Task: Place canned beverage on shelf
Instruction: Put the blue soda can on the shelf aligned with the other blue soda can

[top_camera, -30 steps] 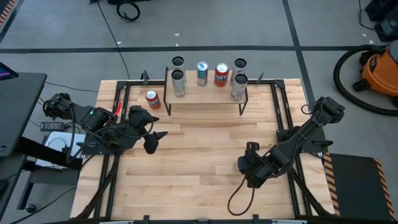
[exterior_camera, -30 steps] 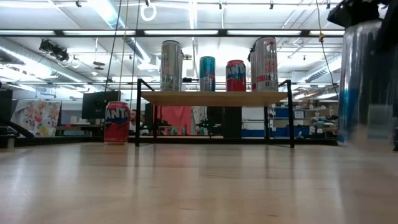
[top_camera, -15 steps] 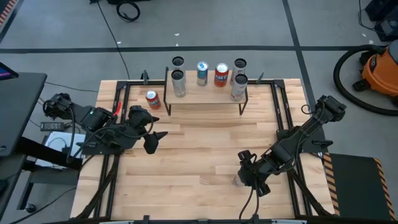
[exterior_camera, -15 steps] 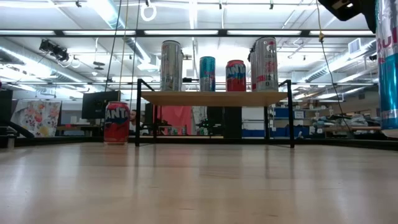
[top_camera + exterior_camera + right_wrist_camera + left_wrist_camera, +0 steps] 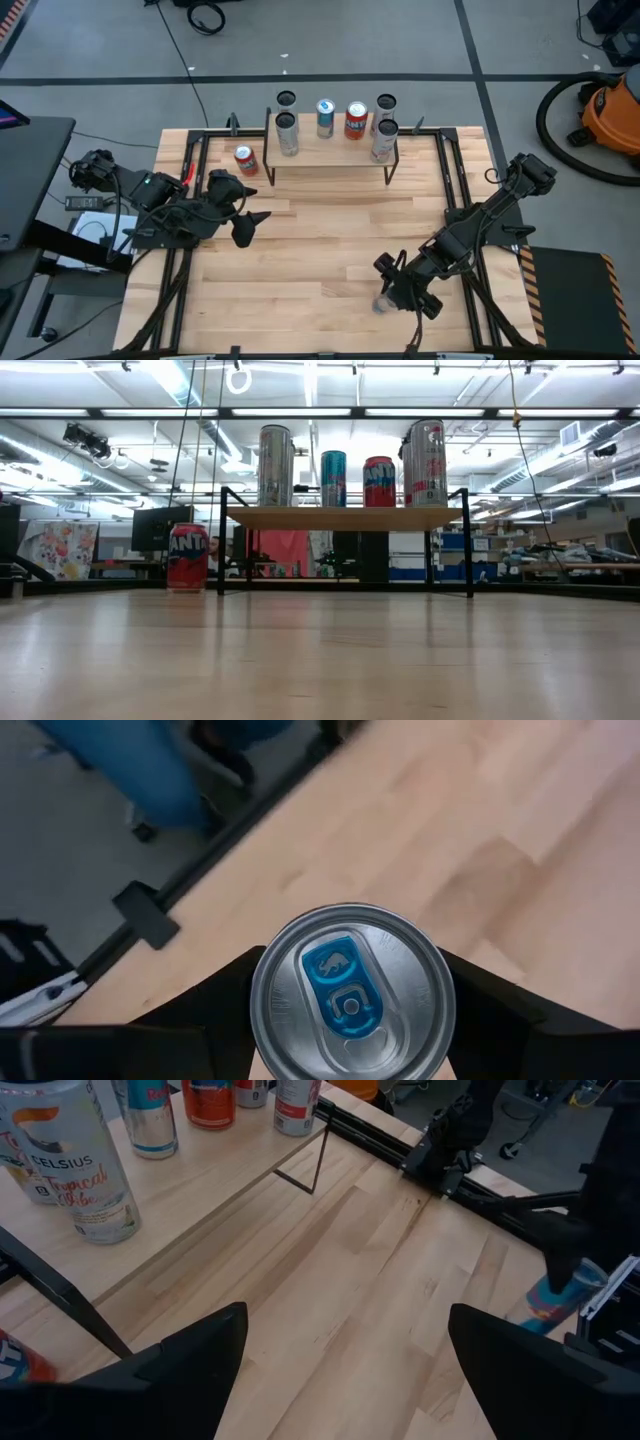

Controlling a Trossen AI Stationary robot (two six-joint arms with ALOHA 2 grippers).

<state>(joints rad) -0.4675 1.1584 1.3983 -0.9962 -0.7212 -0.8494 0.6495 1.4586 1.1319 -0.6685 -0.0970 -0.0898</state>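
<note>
Right gripper (image 5: 350,1020) is gripping a blue-tabbed can (image 5: 350,995) near the surface's (image 5: 320,250) front right — jaws clamping its sides. Left gripper (image 5: 340,1350) is hovering mid-left, jaws wide. Shelf (image 5: 335,148) is carrying six cans (image 5: 326,117) — red Fanta can (image 5: 245,160) is standing beside it.

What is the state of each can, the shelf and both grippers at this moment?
Can in right gripper: tilted, held between the fingers, near the table's front right.
Right gripper: shut on that can.
Left gripper: open, empty, at the table's left.
Red can: upright on the table, left of the shelf.
Shelf: standing, six upright cans on it.
</note>
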